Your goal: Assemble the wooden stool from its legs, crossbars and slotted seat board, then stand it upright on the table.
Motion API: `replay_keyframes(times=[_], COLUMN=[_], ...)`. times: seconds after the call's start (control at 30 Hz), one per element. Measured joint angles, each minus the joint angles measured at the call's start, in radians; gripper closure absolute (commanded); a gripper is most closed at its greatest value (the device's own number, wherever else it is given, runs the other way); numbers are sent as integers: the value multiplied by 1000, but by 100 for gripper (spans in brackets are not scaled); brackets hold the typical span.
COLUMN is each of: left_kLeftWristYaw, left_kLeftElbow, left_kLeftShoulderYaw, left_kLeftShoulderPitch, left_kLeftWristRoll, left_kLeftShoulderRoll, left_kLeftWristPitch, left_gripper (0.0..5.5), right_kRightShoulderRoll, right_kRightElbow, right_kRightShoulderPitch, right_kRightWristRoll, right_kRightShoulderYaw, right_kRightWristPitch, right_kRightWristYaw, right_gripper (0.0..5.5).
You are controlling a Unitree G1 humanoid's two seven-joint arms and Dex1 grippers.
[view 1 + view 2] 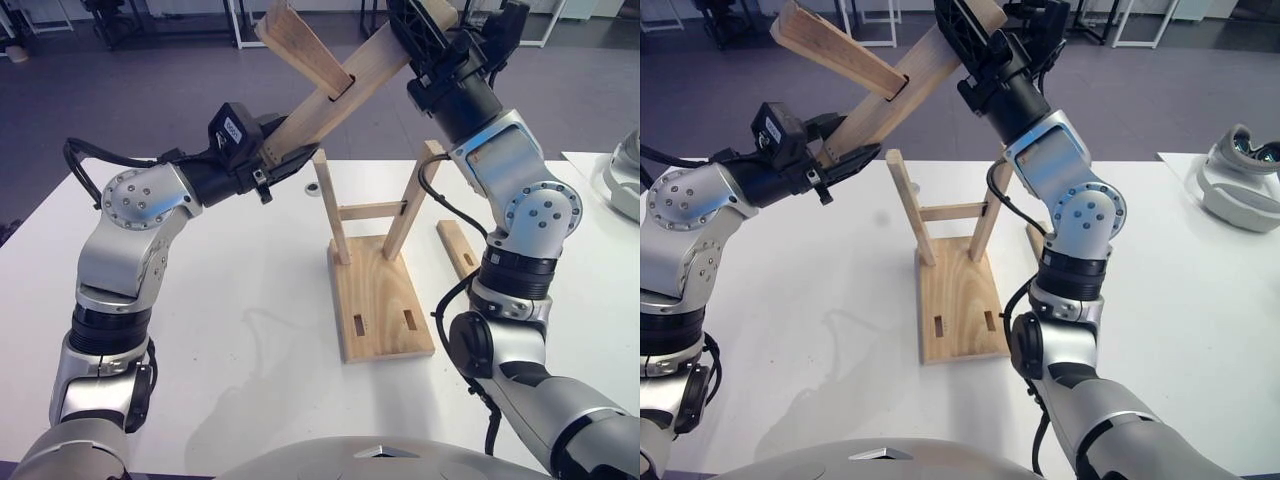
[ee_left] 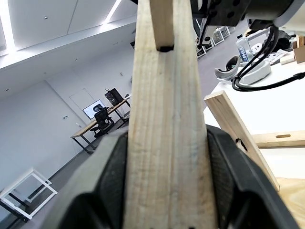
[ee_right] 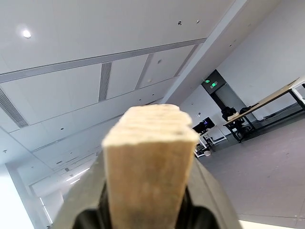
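Note:
The slotted seat board (image 1: 385,300) lies flat on the white table, with two legs (image 1: 331,205) and a crossbar (image 1: 370,210) standing upright in its far slots. Above the table a third leg (image 1: 345,95) is held slanted, a second crossbar (image 1: 300,45) stuck through its slot and pointing up and toward me. My left gripper (image 1: 268,160) is shut on that leg's lower end; the wood (image 2: 167,133) sits between its dark fingers (image 2: 112,186). At the upper end, my right gripper (image 1: 420,45) is shut on the same leg, whose end face (image 3: 150,157) fills its jaws.
A loose wooden piece (image 1: 458,248) lies on the table right of the seat board. A white headset (image 1: 1240,175) rests on the neighbouring table at the far right. Bare tabletop (image 1: 250,300) spreads left of the board and toward me.

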Motion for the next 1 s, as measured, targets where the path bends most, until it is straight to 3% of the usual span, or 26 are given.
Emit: replay_keyframes(times=[0.1, 0.17, 0.33, 0.47, 0.63, 1.0], left_kLeftWristYaw=[-29, -35, 62, 182, 280, 323], left_kLeftElbow=[-28, -87, -192, -192, -137, -126], left_kLeftShoulderYaw=[-12, -36, -38, 4, -6, -16], left_kLeftShoulderPitch=[15, 50, 338, 560, 609, 628], left_kLeftWristRoll=[-21, -52, -91, -57, 1, 59], left_kLeftShoulderRoll=[-1, -8, -73, -143, -215, -234], left_kLeftWristPitch=[5, 21, 90, 71, 48, 45], left_gripper=[269, 230, 142, 78, 76, 76], right_kRightShoulderRoll=[-37, -68, -162, -255, -312, -340], right_kRightElbow=[-69, -167, -403, -423, -403, -427], right_kRightShoulderPitch=[81, 232, 779, 997, 1051, 1075], right_kRightWristRoll=[20, 34, 111, 144, 126, -80], right_kRightShoulderYaw=[-6, -40, -237, -297, -295, -220], right_kRightWristPitch=[9, 11, 8, 11, 3, -123], right_kRightWristYaw=[7, -1, 2, 77, 111, 116], right_gripper=[447, 447, 447, 447, 447, 443])
